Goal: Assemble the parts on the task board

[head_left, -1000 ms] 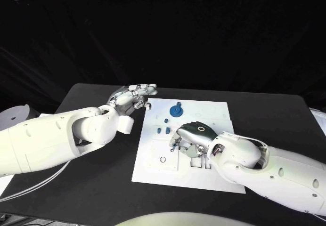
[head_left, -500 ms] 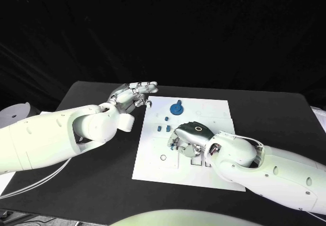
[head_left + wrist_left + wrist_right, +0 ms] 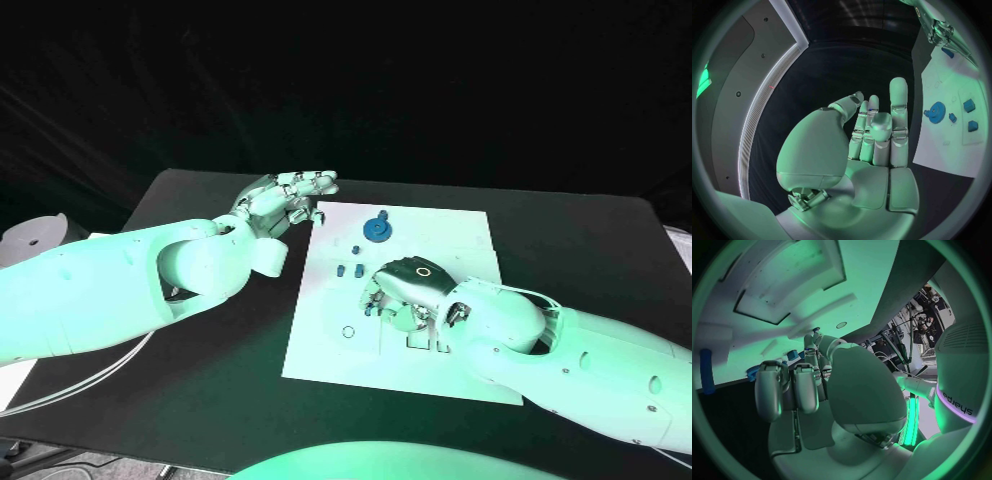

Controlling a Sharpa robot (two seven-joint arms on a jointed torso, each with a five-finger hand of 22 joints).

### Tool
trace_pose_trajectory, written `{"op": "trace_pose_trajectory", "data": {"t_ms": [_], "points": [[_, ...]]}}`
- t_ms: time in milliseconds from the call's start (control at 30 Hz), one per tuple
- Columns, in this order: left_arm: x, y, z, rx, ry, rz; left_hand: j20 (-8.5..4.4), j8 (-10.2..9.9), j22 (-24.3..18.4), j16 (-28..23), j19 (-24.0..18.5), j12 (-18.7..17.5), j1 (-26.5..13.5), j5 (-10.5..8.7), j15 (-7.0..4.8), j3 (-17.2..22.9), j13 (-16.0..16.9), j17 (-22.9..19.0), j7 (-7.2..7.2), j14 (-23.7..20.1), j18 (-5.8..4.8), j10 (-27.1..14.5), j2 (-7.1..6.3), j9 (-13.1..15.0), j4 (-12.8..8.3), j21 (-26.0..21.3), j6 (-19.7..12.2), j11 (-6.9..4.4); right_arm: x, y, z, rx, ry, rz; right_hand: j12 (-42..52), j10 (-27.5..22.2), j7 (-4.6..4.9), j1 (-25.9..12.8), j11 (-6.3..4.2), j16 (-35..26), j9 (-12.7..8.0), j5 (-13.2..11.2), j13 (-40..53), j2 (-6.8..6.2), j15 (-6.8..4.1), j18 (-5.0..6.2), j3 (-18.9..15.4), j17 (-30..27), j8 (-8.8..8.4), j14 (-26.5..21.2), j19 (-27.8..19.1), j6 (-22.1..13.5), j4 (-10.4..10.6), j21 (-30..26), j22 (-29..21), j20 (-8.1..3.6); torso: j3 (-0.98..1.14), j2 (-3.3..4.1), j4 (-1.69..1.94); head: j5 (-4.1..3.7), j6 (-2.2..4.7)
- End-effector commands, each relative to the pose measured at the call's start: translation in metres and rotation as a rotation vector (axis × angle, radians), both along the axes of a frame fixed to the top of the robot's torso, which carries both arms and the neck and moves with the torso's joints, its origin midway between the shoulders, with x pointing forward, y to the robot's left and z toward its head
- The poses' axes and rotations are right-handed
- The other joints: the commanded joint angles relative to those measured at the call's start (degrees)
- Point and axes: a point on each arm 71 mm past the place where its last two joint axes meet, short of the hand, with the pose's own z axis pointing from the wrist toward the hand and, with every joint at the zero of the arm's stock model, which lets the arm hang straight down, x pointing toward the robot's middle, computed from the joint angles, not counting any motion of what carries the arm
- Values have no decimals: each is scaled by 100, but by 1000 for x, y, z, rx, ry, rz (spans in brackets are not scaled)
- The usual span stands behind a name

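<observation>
Two hands: right hand (image 3: 407, 290) fingers curled over task board (image 3: 447, 232), grasp unclear; left hand (image 3: 283, 199) fingers together, empty.

Green-tinted light is falling from above, brightening the white plate (image 3: 397, 300) and both arms while the background in the upper half of the head view is staying black. The right hand (image 3: 411, 292) is casting a soft shadow on the plate. Both wrist views are bending straight edges toward their dark circular rims.
</observation>
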Motion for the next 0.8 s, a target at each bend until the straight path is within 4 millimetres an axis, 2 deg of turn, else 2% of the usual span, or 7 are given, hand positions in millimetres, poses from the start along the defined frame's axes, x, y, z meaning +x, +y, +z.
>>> {"op": "trace_pose_trajectory", "data": {"t_ms": [33, 333, 800], "points": [[-1, -2, 1, -15, -5, -18, 26, 16, -9, -24, -30, 27, -65, -23, -1, -34, 2, -8, 15, -41, 105, -45, 2, -3, 9, -35, -28, -1, -1, 0, -2, -37, -15, 8, 10, 136, 40, -8, -116, 11, 6, 23, 3, 29, -3, 51, 26, 252, 21, 369, 28, 9, -2, 0, 249, 7, 3, 0, -1, 2, 0], [0, -1, 1, -11, -6, -17, 26, 16, -9, -24, -30, 27, -65, -23, -1, -34, 2, -8, 15, -41, 105, -45, 2, -3, 9, -35, -28, -1, -1, 0, -2, -37, -21, 11, 11, 132, 43, -20, -115, 19, 10, 22, 3, 26, -2, 50, 32, 263, 19, 371, 29, 7, -14, 3, 253, 9, 3, 2, -1, 25, -3], [0, -3, 1, -11, -7, -20, 26, 16, -9, -24, -30, 27, -65, -23, -1, -34, 2, -8, 15, -41, 105, -45, 2, -3, 9, -35, -28, -1, -3, 5, -7, -107, 7, 19, 14, 132, 46, -58, -111, 16, 18, 20, 5, 13, 1, 52, 28, 257, 20, 369, 26, 12, -25, -1, 249, 12, 0, 3, -1, 13, -25]]}}
